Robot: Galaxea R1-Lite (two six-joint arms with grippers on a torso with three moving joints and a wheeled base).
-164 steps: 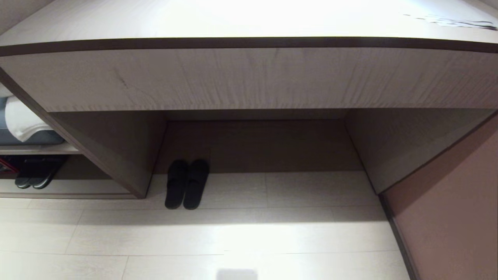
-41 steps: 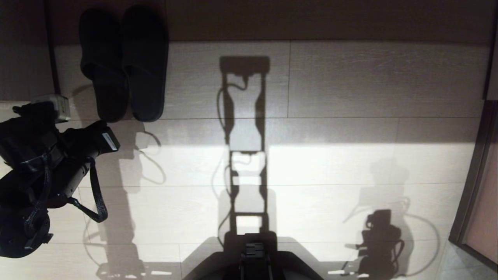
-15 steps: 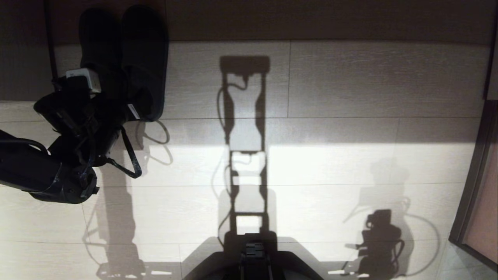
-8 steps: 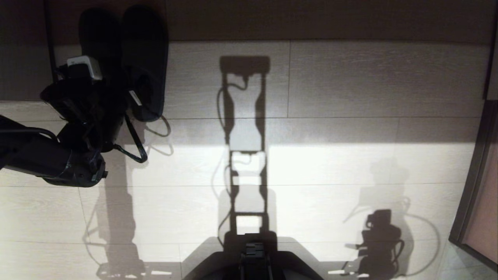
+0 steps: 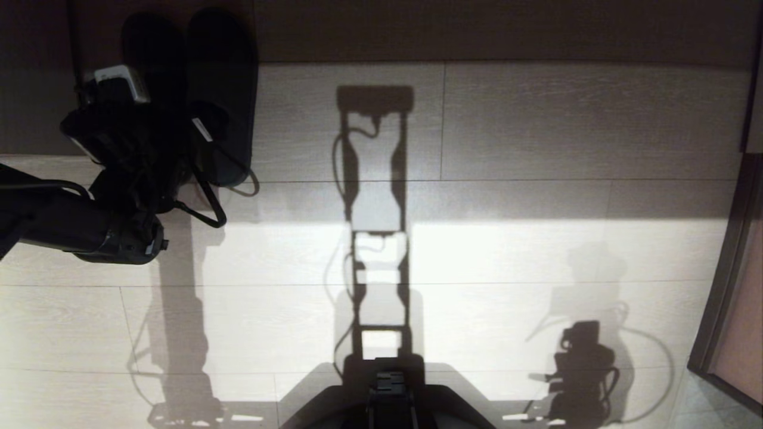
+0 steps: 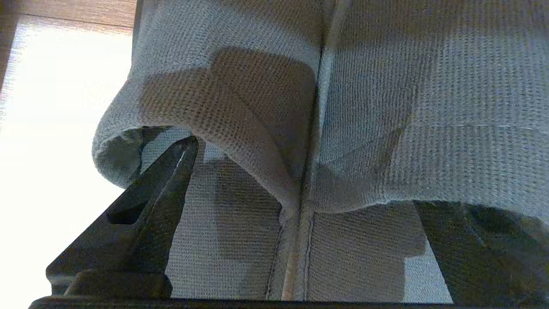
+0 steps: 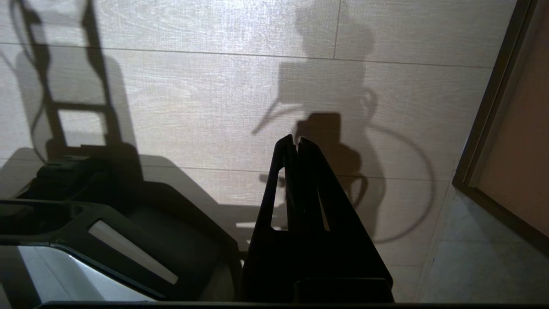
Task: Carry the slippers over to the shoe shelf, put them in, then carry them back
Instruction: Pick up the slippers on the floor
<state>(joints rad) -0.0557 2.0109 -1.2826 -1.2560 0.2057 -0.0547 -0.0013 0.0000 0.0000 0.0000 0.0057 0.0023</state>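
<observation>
The slippers [image 5: 223,71], a plain black pair, lie side by side on the pale floor at the far left, toes under the desk. My left gripper [image 5: 179,122] is down over their heel ends. In the left wrist view the woven slippers [image 6: 429,107] fill the picture. The left gripper [image 6: 306,189] is open wide, and one finger [image 6: 158,201] reaches into one slipper's mouth. The other finger goes under the other slipper's upper, so the two inner sides lie between the jaws. My right gripper [image 7: 296,141] hangs shut and empty over the floor. The shoe shelf is out of view.
The desk recess's shadowed floor runs along the far side, and its side panel [image 5: 36,89] stands left of the slippers. A dark door frame [image 5: 724,268] borders the floor at right. My base [image 5: 387,399] shows at the near edge.
The left arm has moved farther from me, from the slippers' heel ends to over them, with its gripper still open. The slippers and the right arm have not moved.
</observation>
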